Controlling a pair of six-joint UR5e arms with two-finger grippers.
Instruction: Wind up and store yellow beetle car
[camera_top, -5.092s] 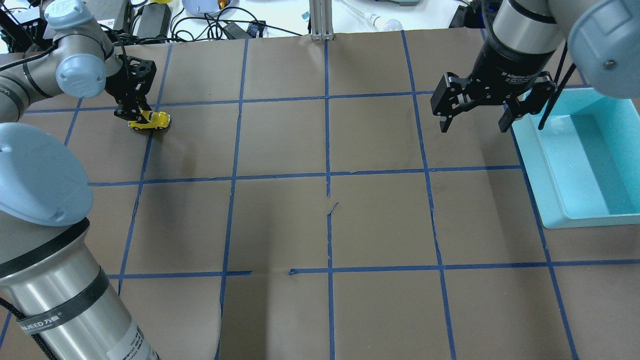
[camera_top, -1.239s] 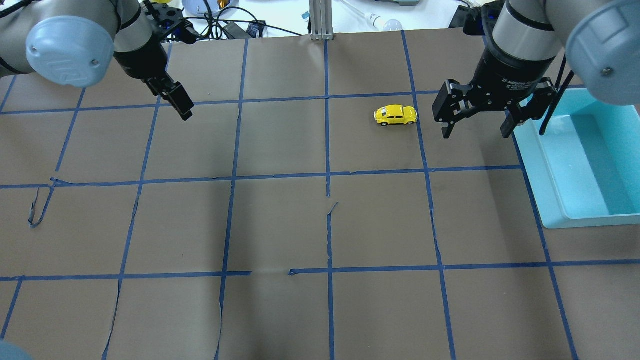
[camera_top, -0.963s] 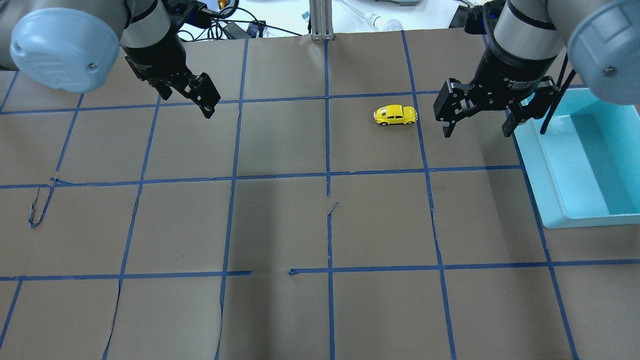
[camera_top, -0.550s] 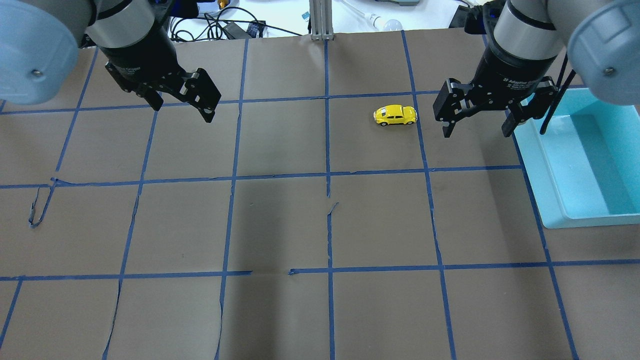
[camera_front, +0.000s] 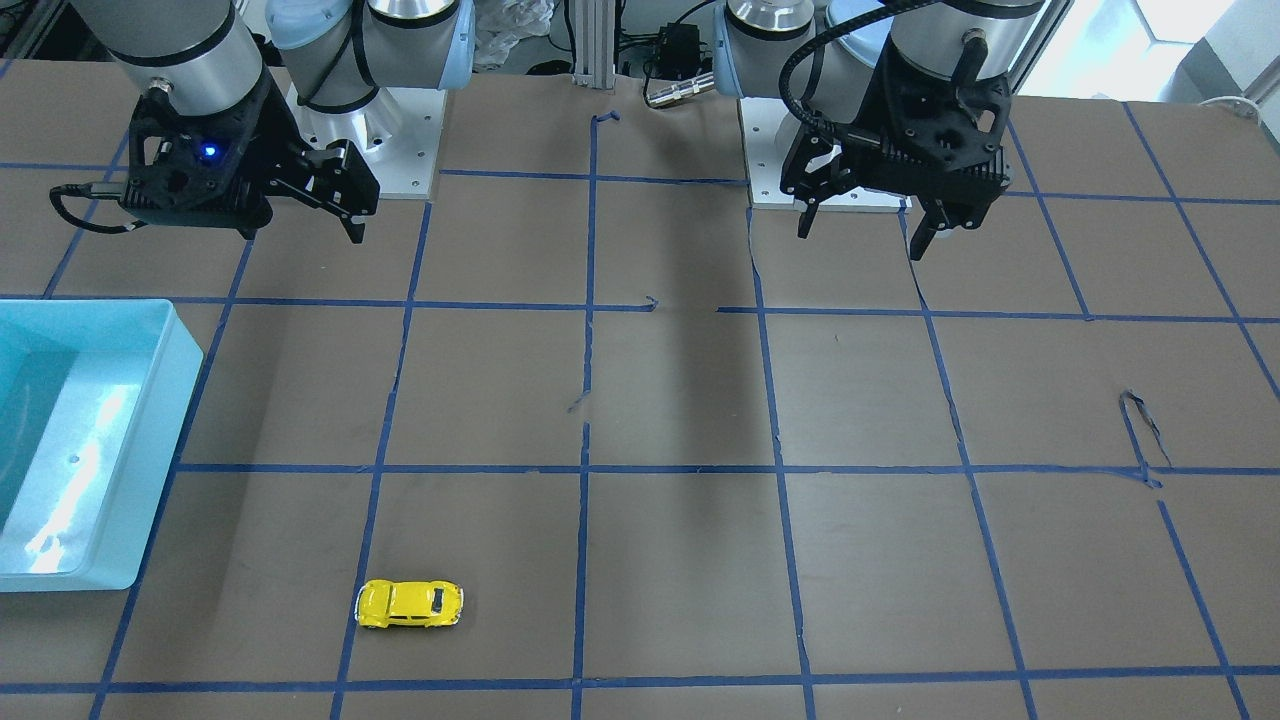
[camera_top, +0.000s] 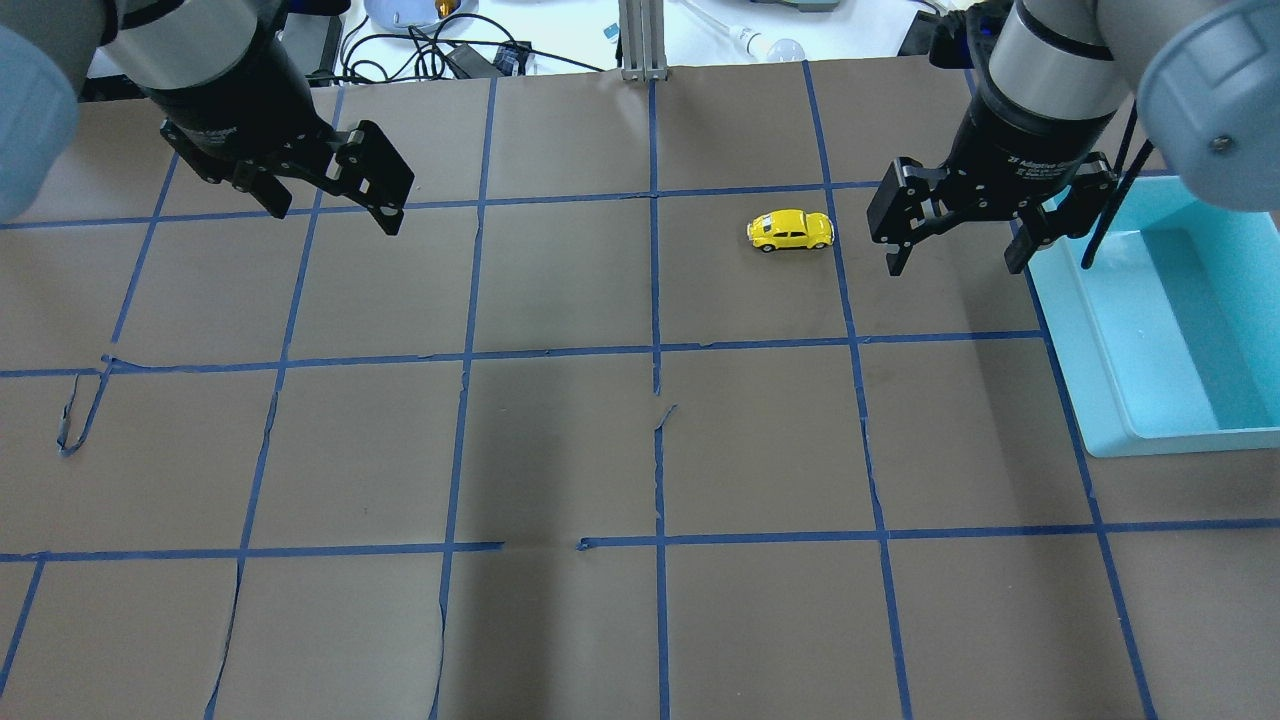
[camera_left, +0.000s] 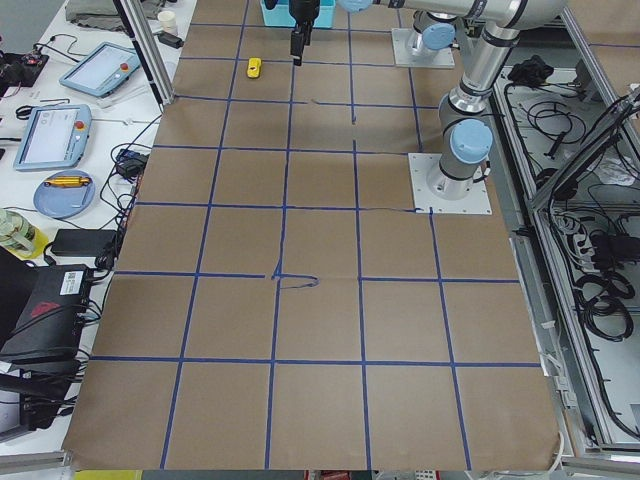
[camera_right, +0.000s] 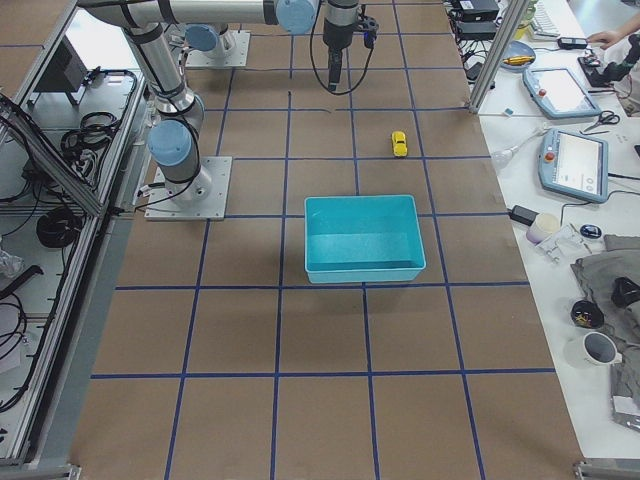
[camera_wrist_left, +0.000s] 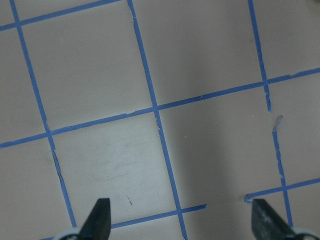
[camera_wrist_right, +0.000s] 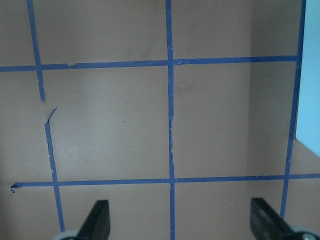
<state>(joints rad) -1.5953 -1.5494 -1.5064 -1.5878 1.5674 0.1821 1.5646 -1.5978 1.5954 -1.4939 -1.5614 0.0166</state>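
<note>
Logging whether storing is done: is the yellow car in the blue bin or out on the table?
Out. The yellow beetle car sits on the brown table paper, apart from the blue bin, which looks empty.

Opposing steep overheads, two end views, downward wrist close-ups; shared gridded table (camera_top: 560, 450)

even overhead light, soft arm shadows on the brown table (camera_top: 560, 440); glare inside the blue bin (camera_front: 60, 480); frames stayed sharp.
</note>
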